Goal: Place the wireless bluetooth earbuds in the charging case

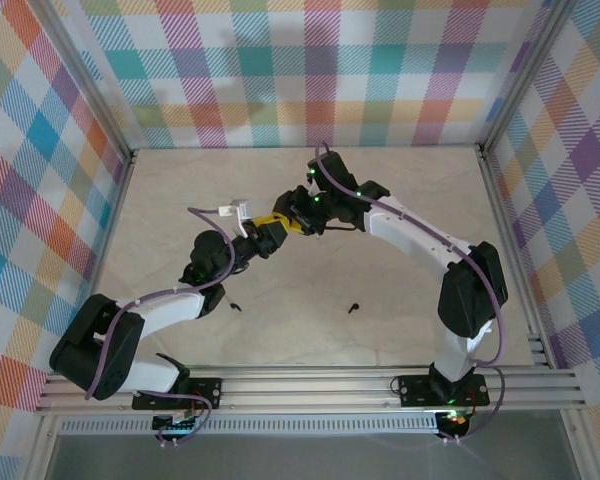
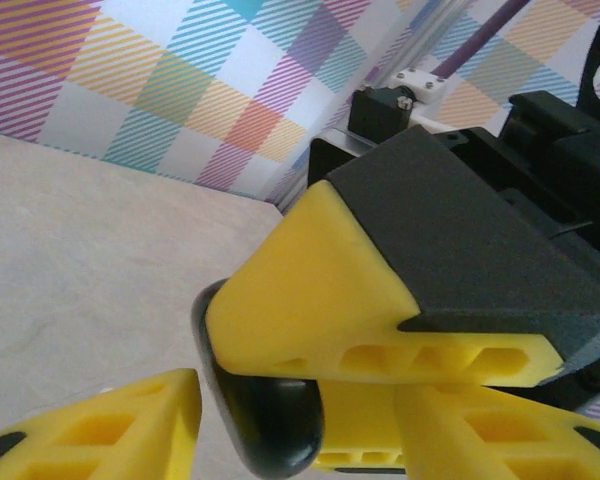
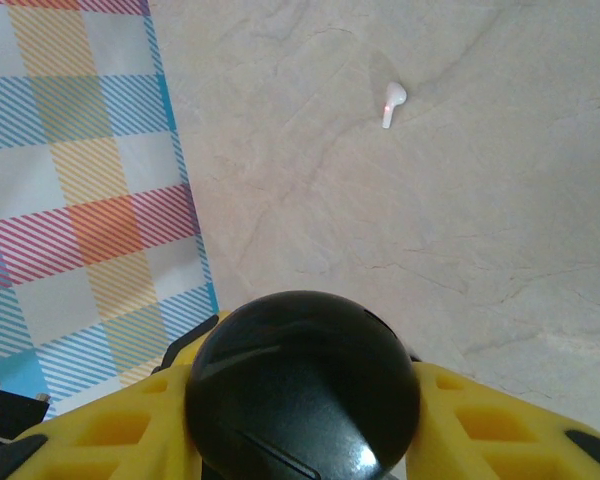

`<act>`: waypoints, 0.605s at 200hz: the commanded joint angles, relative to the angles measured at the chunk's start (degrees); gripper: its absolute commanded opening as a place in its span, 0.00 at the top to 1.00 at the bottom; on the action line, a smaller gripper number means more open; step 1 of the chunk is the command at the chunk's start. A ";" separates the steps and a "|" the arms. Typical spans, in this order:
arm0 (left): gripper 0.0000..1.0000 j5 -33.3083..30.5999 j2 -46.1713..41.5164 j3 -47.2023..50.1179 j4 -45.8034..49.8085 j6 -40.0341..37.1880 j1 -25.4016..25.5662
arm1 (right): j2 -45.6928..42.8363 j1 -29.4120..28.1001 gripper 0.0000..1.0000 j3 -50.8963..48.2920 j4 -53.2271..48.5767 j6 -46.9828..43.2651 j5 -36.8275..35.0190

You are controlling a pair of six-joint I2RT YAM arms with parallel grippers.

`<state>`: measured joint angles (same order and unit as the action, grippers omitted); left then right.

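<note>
My right gripper (image 1: 298, 218) is shut on a round black charging case (image 3: 302, 390) and holds it above the middle of the table. My left gripper (image 1: 266, 238) meets it there. Its yellow fingers (image 2: 110, 430) stand open on either side of the black case (image 2: 270, 425), with a thin gap on the left side. The case looks closed. Two black earbuds (image 1: 235, 307) (image 1: 354, 307) lie on the table nearer the arm bases. A white earbud (image 3: 393, 103) lies alone on the table beyond the held case.
A small white object (image 1: 236, 210), part of my left arm, sits just left of the grippers. Plaid walls (image 1: 310, 70) enclose the marble table (image 1: 420, 190) on three sides. An aluminium rail (image 1: 310, 385) runs along the near edge.
</note>
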<state>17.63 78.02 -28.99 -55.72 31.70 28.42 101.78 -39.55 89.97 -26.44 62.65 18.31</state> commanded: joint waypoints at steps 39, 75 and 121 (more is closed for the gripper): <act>0.36 -0.49 0.68 -1.41 -1.96 -0.44 0.49 | -2.81 0.33 0.57 -2.04 3.38 2.47 2.96; 0.31 -1.56 1.52 -0.80 -2.40 -0.09 0.49 | -3.50 0.30 0.57 -2.67 3.73 2.86 3.01; 0.48 -0.33 3.88 -1.81 -4.78 0.55 0.49 | -3.86 0.26 0.57 -3.18 5.20 4.13 3.92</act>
<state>16.91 80.66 -29.15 -56.82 32.18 28.42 100.31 -39.29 87.35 -23.31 65.41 20.51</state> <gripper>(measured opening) 0.550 0.461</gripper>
